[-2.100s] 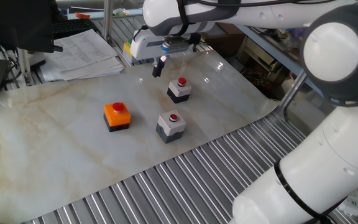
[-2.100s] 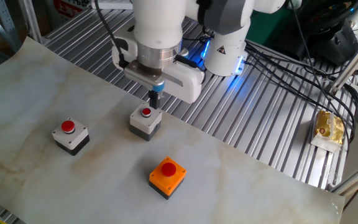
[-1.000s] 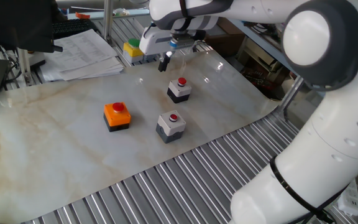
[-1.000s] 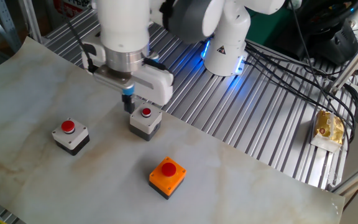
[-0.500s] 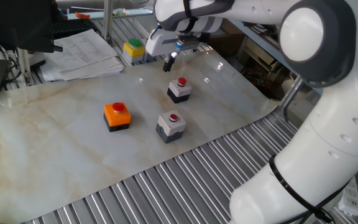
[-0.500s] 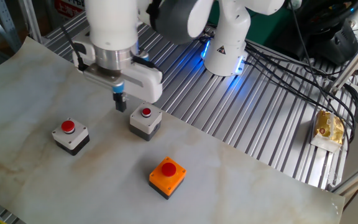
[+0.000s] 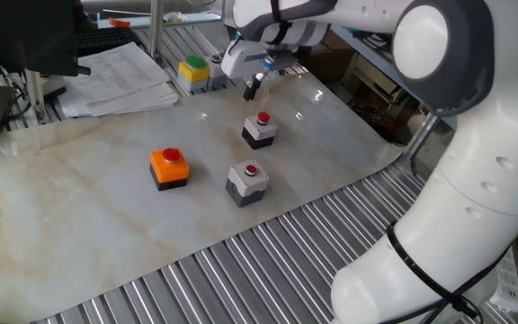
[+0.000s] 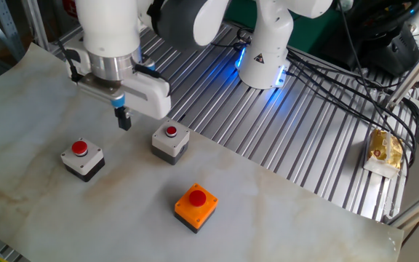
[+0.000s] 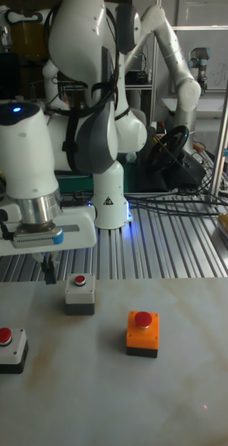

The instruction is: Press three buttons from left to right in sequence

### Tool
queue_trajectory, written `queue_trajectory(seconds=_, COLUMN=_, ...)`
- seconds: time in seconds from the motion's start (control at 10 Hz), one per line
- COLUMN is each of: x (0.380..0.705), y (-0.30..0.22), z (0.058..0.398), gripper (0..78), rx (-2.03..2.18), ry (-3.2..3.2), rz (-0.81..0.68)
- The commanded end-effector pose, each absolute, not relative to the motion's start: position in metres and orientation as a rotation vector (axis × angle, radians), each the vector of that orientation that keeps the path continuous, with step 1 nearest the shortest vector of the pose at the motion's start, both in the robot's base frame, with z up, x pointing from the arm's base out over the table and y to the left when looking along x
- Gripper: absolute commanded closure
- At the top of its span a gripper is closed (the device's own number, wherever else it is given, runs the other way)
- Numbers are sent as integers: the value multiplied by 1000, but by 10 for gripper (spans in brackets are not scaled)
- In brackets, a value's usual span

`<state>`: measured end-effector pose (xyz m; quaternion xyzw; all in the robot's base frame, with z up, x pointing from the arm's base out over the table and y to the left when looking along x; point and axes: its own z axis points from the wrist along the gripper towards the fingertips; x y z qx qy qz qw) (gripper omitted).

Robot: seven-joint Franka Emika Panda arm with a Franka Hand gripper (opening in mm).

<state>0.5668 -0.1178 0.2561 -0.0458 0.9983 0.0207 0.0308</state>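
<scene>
Marble-patterned sheet (image 8: pixel 282 211) carries the orange button box (image 8: pixel 195 207), grey button box (image 8: pixel 170 141) and white-topped button box (image 8: pixel 82 159) (well apart). Gripper (image 8: pixel 124 118) hovers between the grey and white-topped boxes, touching neither; its fingers are closed.

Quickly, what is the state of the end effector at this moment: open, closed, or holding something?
End effector: holding nothing, hanging above the table between the grey button box and the white-topped button box; closed.
</scene>
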Motion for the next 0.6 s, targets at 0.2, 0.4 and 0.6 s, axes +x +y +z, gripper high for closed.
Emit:
queue_trajectory(seconds=0.2, x=564, y=-126, z=235, gripper=776, rx=-130, ry=3052, rz=61)
queue_trajectory(seconds=0.4, x=565, y=-125, z=228, gripper=776, rx=-113, ry=3060, rz=52)
queue_trajectory(seconds=0.6, x=565, y=-124, z=229, gripper=776, rx=-101, ry=3084, rz=55)
